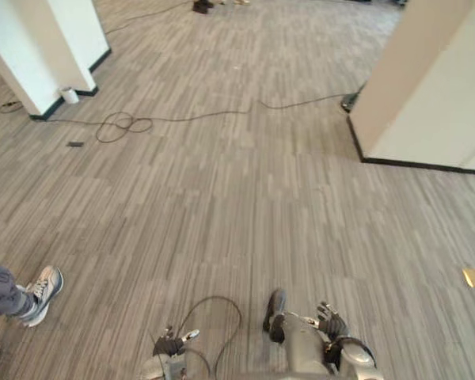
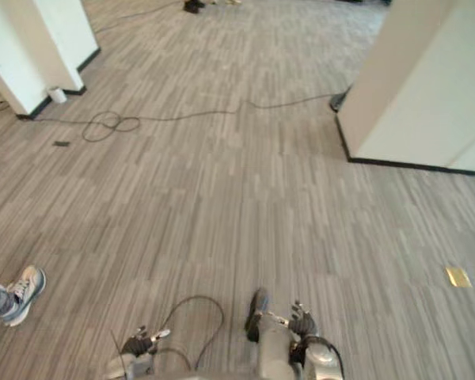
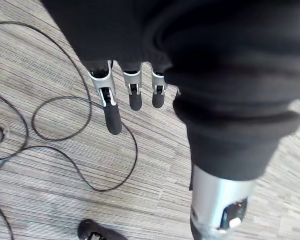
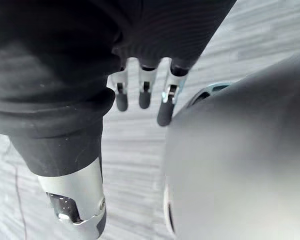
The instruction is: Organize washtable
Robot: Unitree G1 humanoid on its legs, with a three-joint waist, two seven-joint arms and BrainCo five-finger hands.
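My left hand (image 1: 171, 345) hangs low at the bottom edge of the eye views, over grey striped carpet. In the left wrist view its fingers (image 3: 111, 107) point down at the floor, relaxed and nearly straight, with nothing in them. My right hand (image 1: 332, 323) hangs at the bottom right. Its fingers (image 4: 166, 107) are likewise relaxed and hold nothing.
A white pillar (image 1: 43, 47) stands at the far left and a white wall corner (image 1: 427, 87) at the far right. A black cable (image 1: 123, 123) coils across the floor between them. A person's sneaker (image 1: 39, 294) is at the left. A small yellow scrap (image 1: 474, 277) lies at the right.
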